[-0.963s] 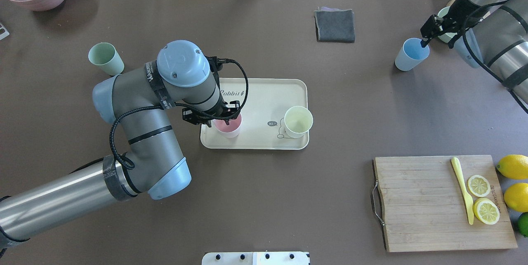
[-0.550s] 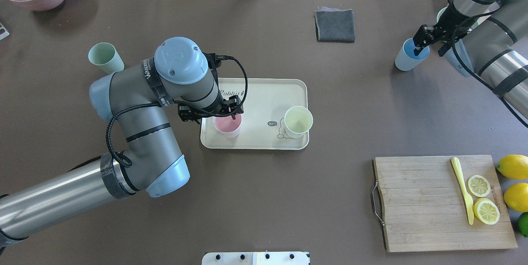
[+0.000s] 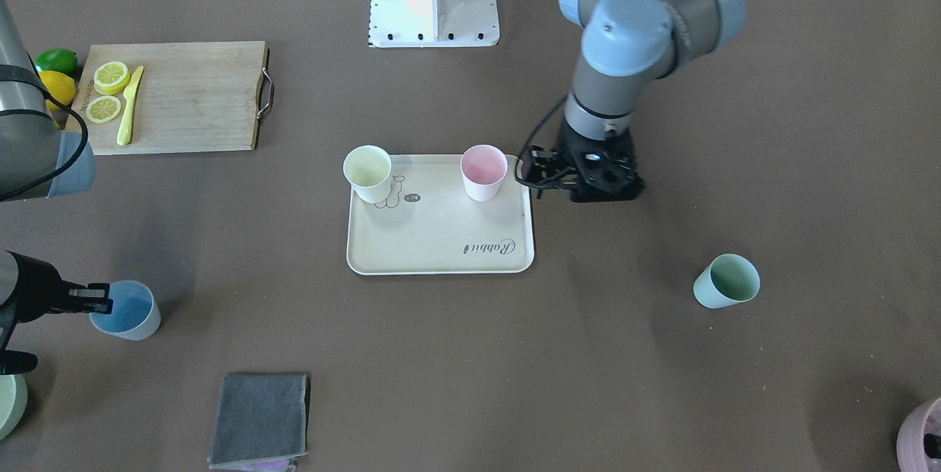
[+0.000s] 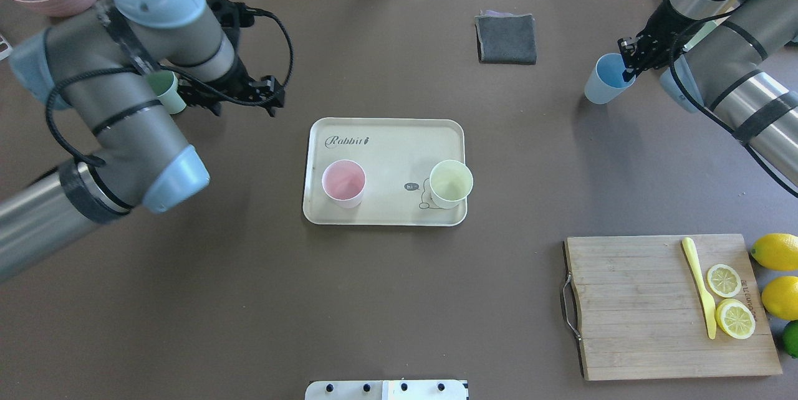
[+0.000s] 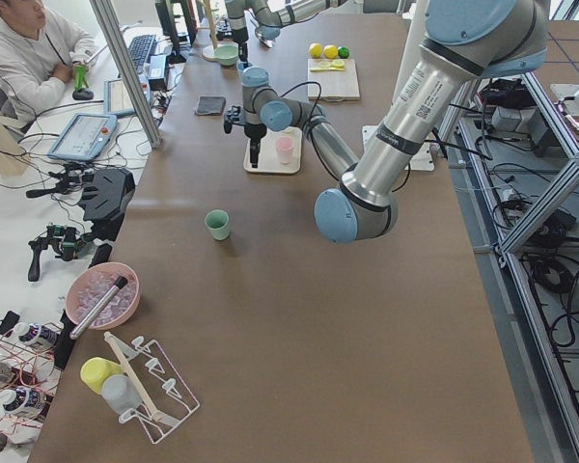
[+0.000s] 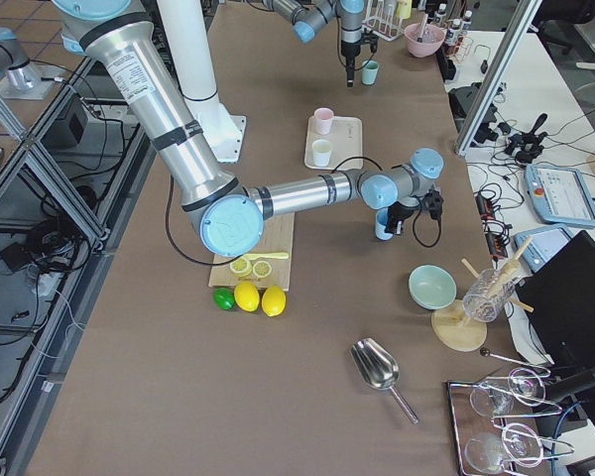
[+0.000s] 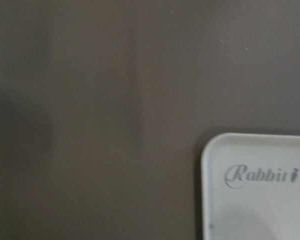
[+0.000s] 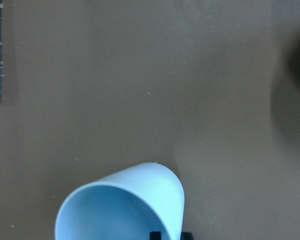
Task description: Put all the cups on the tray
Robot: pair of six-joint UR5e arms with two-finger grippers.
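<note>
The light blue cup (image 4: 603, 85), a matte tapered tumbler, was well away from the cream tray (image 4: 386, 138). The right gripper (image 4: 626, 68) had clamped onto its rim, one finger inside and one outside. The pink cup (image 4: 343, 183) and pale yellow cup (image 4: 450, 184) stood on the tray. The sage green cup (image 3: 725, 281) stood off it. The left gripper (image 3: 588, 181) hovered beside the tray, and its fingers stood wide open.

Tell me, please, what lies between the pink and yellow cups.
Only bare tray with a printed speech bubble lies between pink cup and yellow cup, per the overhead view.
</note>
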